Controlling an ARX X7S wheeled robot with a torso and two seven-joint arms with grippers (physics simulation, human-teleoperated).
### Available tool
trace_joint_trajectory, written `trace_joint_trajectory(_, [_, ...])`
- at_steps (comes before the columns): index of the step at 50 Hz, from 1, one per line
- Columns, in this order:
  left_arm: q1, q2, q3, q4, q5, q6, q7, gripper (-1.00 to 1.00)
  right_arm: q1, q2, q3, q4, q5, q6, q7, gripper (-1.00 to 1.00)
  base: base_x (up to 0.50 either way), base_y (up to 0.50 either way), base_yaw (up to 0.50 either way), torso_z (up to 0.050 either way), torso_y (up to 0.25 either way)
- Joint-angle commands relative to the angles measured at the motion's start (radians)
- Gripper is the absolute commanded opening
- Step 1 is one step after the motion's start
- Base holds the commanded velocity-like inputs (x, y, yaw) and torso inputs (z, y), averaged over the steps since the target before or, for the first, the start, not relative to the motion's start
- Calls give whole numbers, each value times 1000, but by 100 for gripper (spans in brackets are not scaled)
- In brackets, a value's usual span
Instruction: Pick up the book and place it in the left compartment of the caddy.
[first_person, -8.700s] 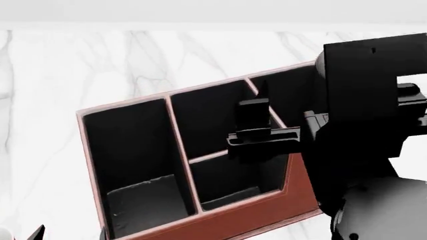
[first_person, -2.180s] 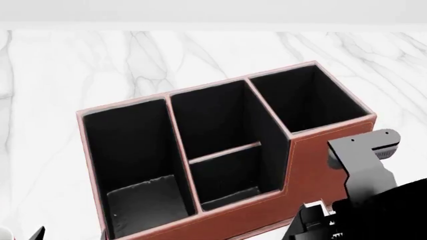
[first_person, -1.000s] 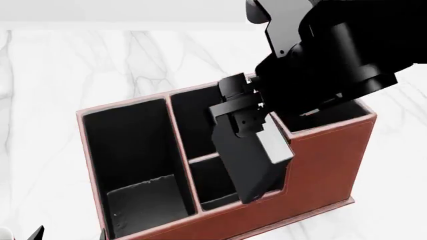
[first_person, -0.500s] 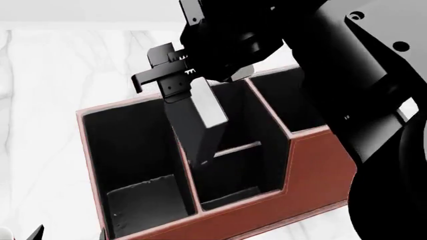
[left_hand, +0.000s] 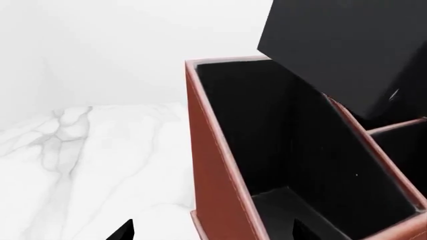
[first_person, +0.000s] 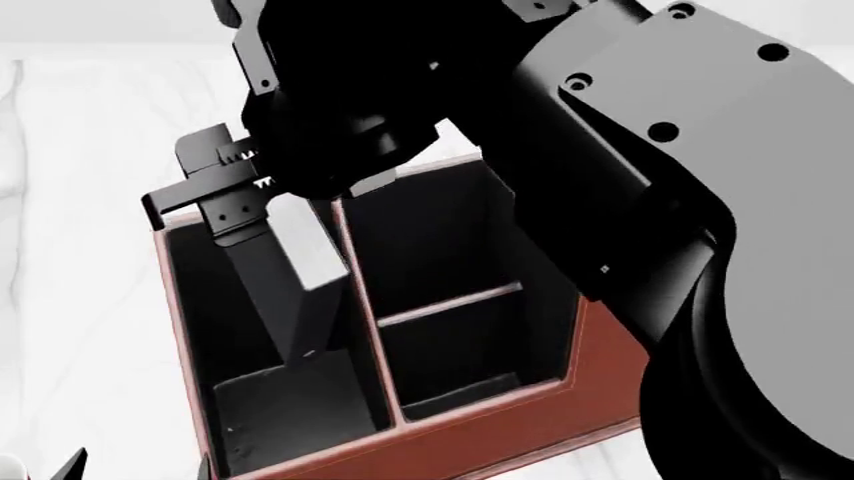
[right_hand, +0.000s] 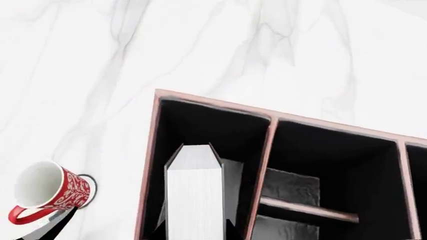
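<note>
My right gripper (first_person: 238, 215) is shut on the top end of the black book (first_person: 291, 292), which hangs tilted with its lower end above the rim of the left compartment (first_person: 254, 405) of the reddish-brown caddy (first_person: 534, 420). In the right wrist view the book's white page edges (right_hand: 195, 195) show between my fingers (right_hand: 228, 231), over the left compartment (right_hand: 200, 122). My left gripper (left_hand: 213, 235) is open and empty, low beside the caddy's outer wall (left_hand: 213, 165). The book's black cover (left_hand: 340, 50) shows above the left compartment (left_hand: 300, 165).
A red-and-white patterned mug (right_hand: 50, 192) lies on the white marble table (right_hand: 100, 60) to the left of the caddy. My right arm (first_person: 641, 180) covers the caddy's right bays. Two small bays share a crossbar (first_person: 447, 305) in the middle.
My right arm has carried the book leftward from over the middle bays to the left compartment. The left gripper has not moved.
</note>
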Motion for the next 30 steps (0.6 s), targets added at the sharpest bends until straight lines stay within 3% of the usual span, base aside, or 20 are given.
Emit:
trace_joint_trajectory(1, [0, -3, 3, 2, -3, 2, -1, 100, -37, -3, 15, -25, -13, -70, 53, -100, 0, 0, 0, 0, 0])
trace_joint_trajectory(30, [-2, -9, 11, 5, -9, 3, -5, 100, -179, -3, 21, -32, -84, -113, 29, -100, 0, 0, 0, 0, 1])
